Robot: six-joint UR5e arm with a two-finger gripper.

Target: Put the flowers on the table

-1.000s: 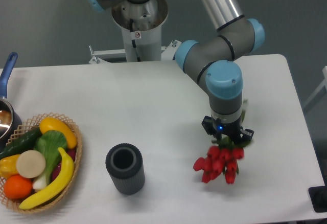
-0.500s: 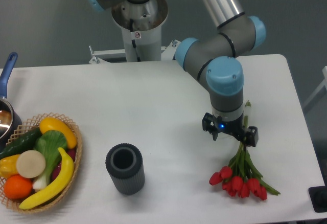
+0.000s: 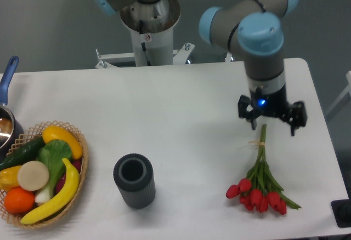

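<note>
One view shows it all. The gripper [image 3: 271,120] hangs with its two fingers spread wide, holding nothing, well above the stem ends of the flowers [image 3: 260,181]. The bunch lies flat on the table [image 3: 181,114], stems running down and away from the gripper toward the near edge, red heads fanned out at the far end from the fingers. Neither fingertip touches the stem tips. Well off to the gripper's side stands a dark ribbed cylinder [image 3: 134,180], upright and open at the top. Farther still that way sits a wicker basket [image 3: 77,158] of fruit and vegetables, with a blue-handled pot [image 3: 6,110] just beyond it.
</note>
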